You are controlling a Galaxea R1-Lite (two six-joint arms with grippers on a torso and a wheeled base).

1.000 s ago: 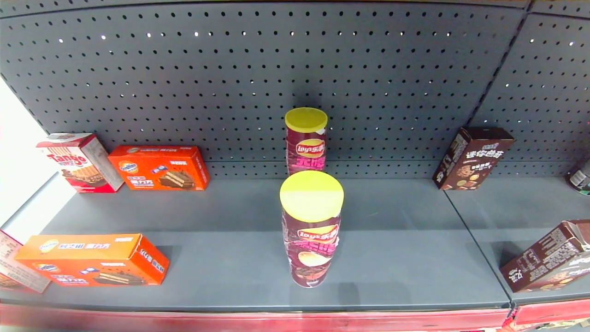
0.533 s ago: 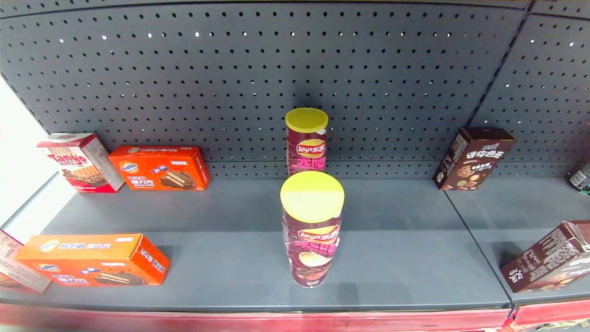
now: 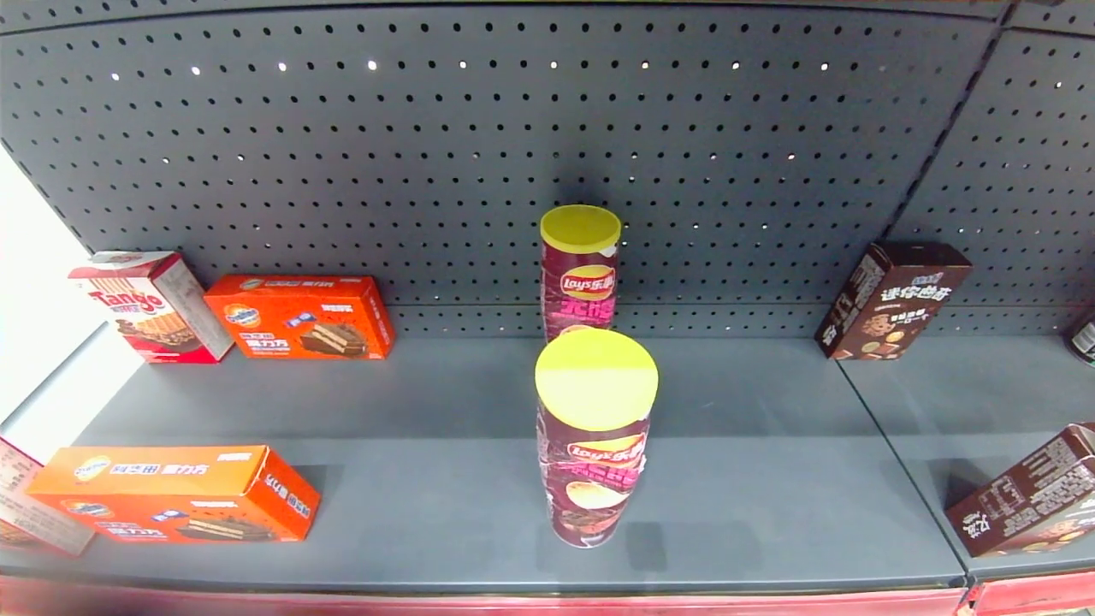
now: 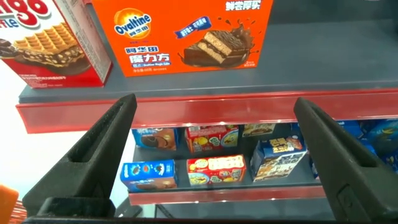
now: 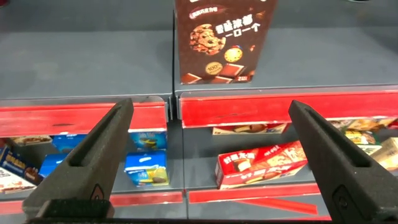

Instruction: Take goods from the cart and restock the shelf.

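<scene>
Two maroon chip cans with yellow lids stand upright mid-shelf, one near the front (image 3: 594, 436) and one against the pegboard (image 3: 580, 269). The grey shelf (image 3: 428, 488) also carries orange wafer-cake boxes (image 3: 175, 494) (image 3: 299, 315). My left gripper (image 4: 214, 102) is open and holds nothing; it hangs in front of the red shelf lip (image 4: 205, 111), below an orange box (image 4: 180, 34). My right gripper (image 5: 210, 104) is open too, level with the red lip (image 5: 280, 106) and facing a brown cookie box (image 5: 224, 40).
A red-and-white wafer box (image 3: 150, 304) stands at the back left. Brown boxes sit at the back right (image 3: 890, 299) and front right (image 3: 1026, 492). Lower shelves hold several small snack boxes (image 4: 214, 171) (image 5: 261, 163). Bare shelf lies either side of the cans.
The whole head picture has shifted slightly right and down, so the camera moved. The cans and boxes keep their places on the shelf.
</scene>
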